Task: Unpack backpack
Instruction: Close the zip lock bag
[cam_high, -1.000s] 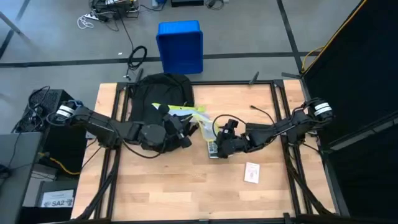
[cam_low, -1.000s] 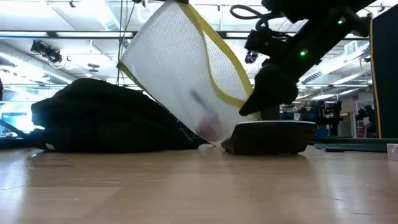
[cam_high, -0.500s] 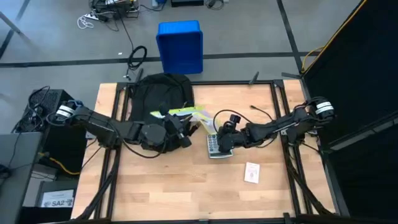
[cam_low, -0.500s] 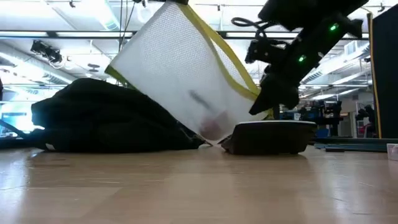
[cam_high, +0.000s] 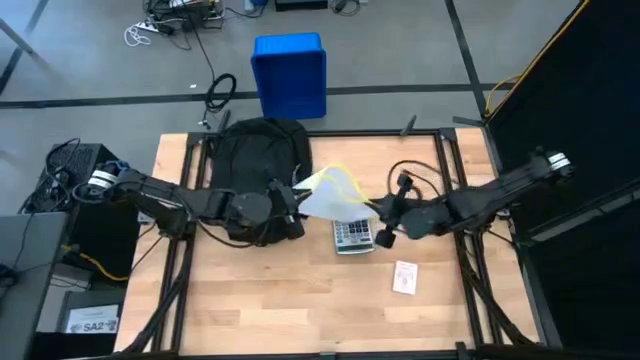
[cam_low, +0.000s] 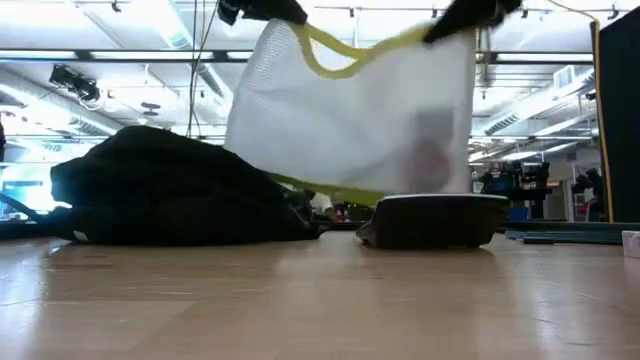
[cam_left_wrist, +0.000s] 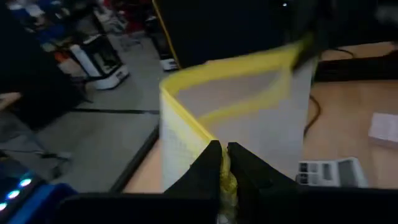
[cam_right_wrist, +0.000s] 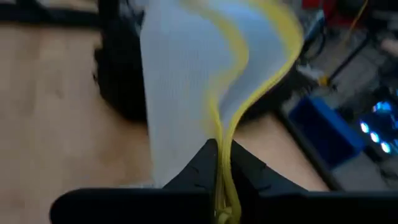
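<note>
Robotics laboratory or workshop hall. A wooden work surface (cam_high: 250, 300) on a dark metal frame stands on a grey concrete floor (cam_high: 400, 40) strewn with cables (cam_high: 220, 92), beside a blue plastic bin (cam_high: 290, 75). Ceiling strip lights (cam_low: 120, 60) and distant equipment benches fill the background.

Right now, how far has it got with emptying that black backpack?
Partway. Already out on the table: a calculator and a small white card. In hand: a white mesh pouch with yellow trim, held above the table beside the backpack, the left gripper and right gripper each pinching its yellow edge. Left: setting the pouch down. Whether anything remains inside the backpack can't be seen.
</note>
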